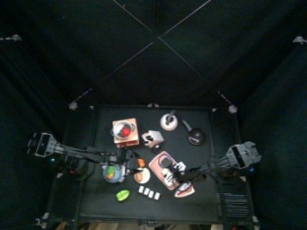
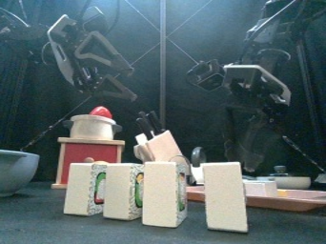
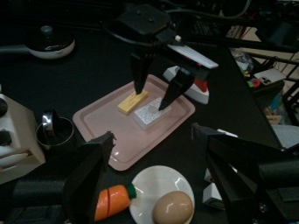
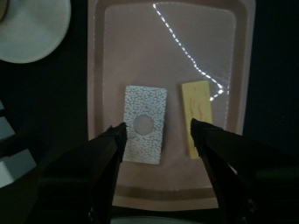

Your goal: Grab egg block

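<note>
The egg block (image 4: 145,136), a flat white piece with a grey round mark, lies on the pink tray (image 4: 140,35) beside a yellow block (image 4: 197,118). My right gripper (image 4: 155,131) is open and hangs above the egg block, one jaw on each side, touching nothing. The left wrist view shows it over the block (image 3: 151,115) too. In the top view it is at the tray's right (image 1: 188,170). My left gripper (image 3: 163,175) is open and empty at the table's left (image 1: 120,167), above a round white piece with a brown dome (image 3: 172,206).
An orange piece (image 3: 111,201) lies next to the round white piece. A wooden box with a red-topped pot (image 1: 124,132), a white cube (image 1: 153,137) and a black pan (image 1: 192,137) stand behind. A row of white blocks (image 2: 152,191) lines the front edge; a grey bowl (image 2: 15,170) sits left.
</note>
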`<state>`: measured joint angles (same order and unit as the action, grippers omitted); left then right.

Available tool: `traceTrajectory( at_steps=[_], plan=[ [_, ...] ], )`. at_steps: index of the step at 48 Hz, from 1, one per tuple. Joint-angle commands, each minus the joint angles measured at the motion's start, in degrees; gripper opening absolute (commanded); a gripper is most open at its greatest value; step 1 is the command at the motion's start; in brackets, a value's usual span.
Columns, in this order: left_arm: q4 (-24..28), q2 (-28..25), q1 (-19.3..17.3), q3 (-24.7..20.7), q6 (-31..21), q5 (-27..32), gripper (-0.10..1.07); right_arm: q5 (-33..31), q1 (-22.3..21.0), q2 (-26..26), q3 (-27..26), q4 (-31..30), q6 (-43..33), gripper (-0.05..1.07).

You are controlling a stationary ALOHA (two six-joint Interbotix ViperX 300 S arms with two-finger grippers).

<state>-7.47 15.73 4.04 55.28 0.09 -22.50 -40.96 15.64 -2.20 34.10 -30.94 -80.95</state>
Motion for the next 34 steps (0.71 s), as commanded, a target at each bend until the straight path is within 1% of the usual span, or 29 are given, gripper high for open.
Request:
traceTrajectory(
  at_steps=[1,6,11,24,34],
  plan=[
    [0.0,0.6,-0.1,-0.7,0.0,-0.5,1.02,0.0,-0.6,4.7,1.0,-0.4,-0.2,0.92],
    [0.0,0.6,-0.1,-0.7,0.0,-0.5,1.02,0.3,-1.2,7.0,3.1,-0.4,-0.1,0.92],
    [0.0,0.5,-0.2,-0.6,0.0,-0.5,1.02,2.0,-2.2,7.8,5.3,-0.5,0.0,0.92],
    [0.0,0.5,-0.1,-0.5,0.0,-0.5,1.02,10.9,-5.6,7.7,10.6,-1.6,0.0,0.91],
    [0.0,0.5,-0.2,-0.4,0.0,-0.6,1.02,13.3,-6.2,7.3,11.8,-2.0,0.0,0.91]
  ],
)
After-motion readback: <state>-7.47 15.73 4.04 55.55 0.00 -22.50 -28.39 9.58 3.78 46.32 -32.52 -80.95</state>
